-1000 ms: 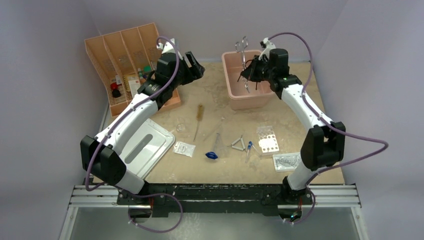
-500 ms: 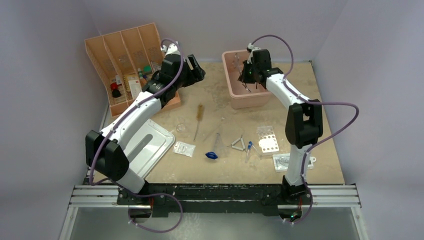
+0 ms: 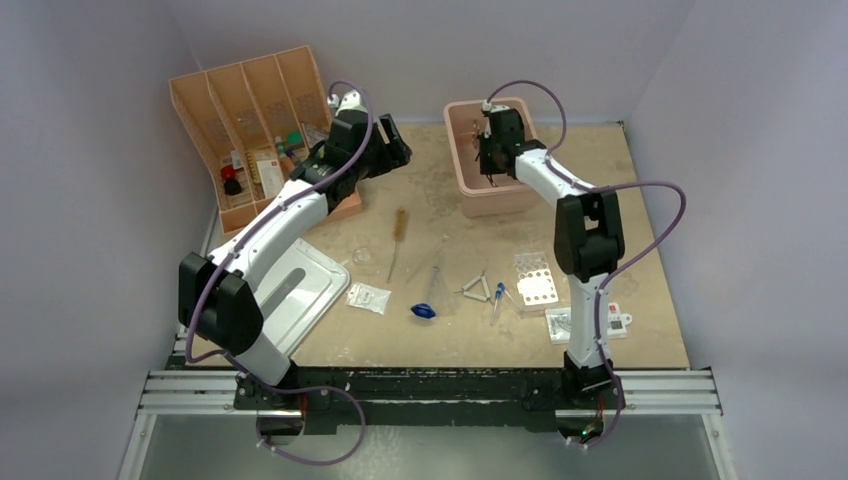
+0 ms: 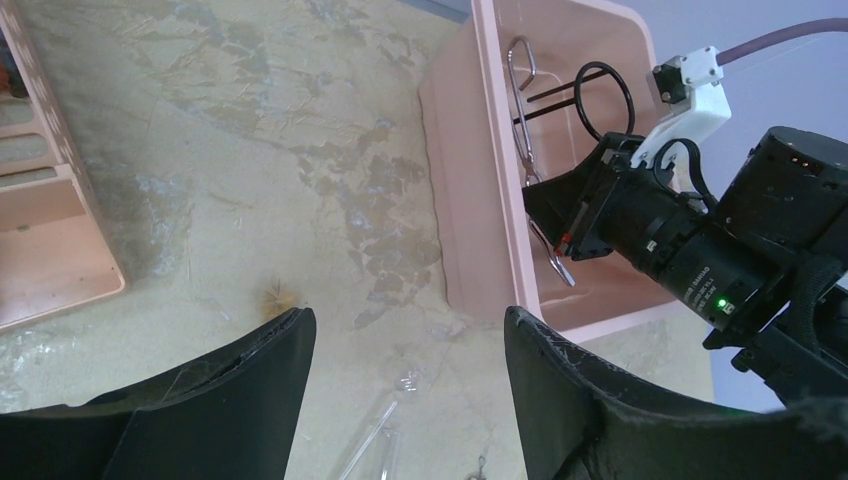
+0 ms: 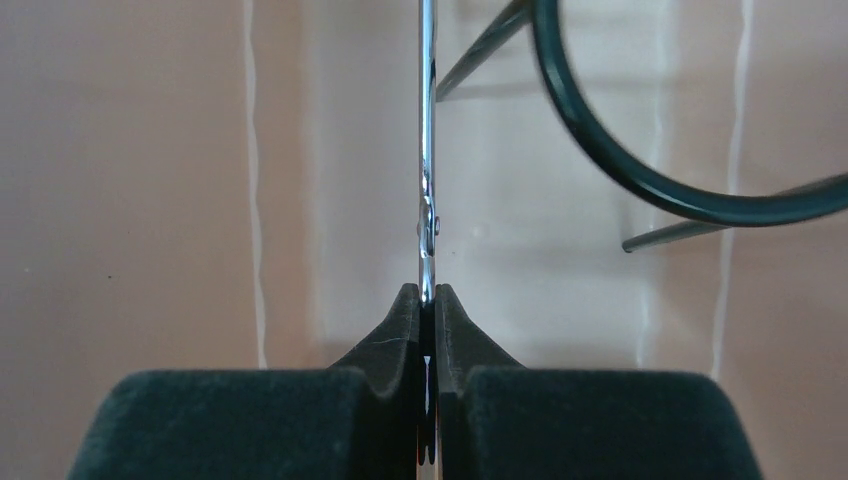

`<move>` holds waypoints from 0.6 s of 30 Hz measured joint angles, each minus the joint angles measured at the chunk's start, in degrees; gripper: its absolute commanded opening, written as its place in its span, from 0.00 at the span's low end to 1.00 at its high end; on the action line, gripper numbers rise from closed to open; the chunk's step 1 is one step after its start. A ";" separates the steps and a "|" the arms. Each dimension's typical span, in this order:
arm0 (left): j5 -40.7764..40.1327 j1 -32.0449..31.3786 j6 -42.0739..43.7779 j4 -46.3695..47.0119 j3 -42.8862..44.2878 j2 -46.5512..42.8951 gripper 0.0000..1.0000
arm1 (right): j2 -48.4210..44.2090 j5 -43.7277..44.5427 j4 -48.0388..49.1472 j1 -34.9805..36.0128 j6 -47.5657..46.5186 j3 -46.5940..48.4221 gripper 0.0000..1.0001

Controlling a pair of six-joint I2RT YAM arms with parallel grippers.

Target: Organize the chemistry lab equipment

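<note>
My right gripper [image 3: 487, 160] reaches down into the pink tub [image 3: 490, 207]. It is shut on the metal forceps [image 5: 427, 150], which stick straight out from between its pads [image 5: 427, 295]. The black wire ring tripod [image 5: 700, 212] lies in the tub just beside them, and both show in the left wrist view, the forceps [image 4: 522, 110] next to the tripod [image 4: 579, 95]. My left gripper [image 3: 398, 138] hovers open over bare table right of the orange tray [image 3: 215, 95], with nothing between its fingers [image 4: 408, 315]. A blue bulb [image 3: 423, 311], a blue-tipped dropper [image 3: 498, 293], the clear well rack [image 3: 534, 281] and a clear packet [image 3: 368, 297] lie near the front.
A bottle brush [image 3: 399, 226] and a clear glass flask [image 3: 362, 255] lie mid-table. A white lid [image 3: 300, 290] sits at the front left under my left arm. A second packet [image 3: 560, 322] lies by the right arm's base. Walls close in on three sides.
My right arm has swung left and lowered the forceps from above the tub's rim down into the tub. My left gripper has shifted only slightly.
</note>
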 measured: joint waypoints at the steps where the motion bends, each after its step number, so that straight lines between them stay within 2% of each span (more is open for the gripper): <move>1: 0.00 0.00 0.00 -0.20 0.13 0.26 0.68 | 0.35 0.48 0.04 0.24 -0.42 0.02 0.00; 6: 0.00 0.00 0.02 -0.52 0.17 0.44 0.68 | 0.81 1.40 0.57 0.87 -1.68 0.02 0.00; 11: 0.00 0.00 0.07 -0.61 0.26 0.48 0.68 | 1.57 2.45 0.87 1.49 -3.19 0.33 0.23; 15: 0.00 0.00 0.11 -0.74 0.39 0.48 0.68 | 1.95 1.66 1.33 1.73 -3.98 0.35 0.28; 18: 0.00 0.00 0.28 -0.79 0.66 0.48 0.68 | 1.42 -0.90 2.14 1.75 -3.76 0.00 0.28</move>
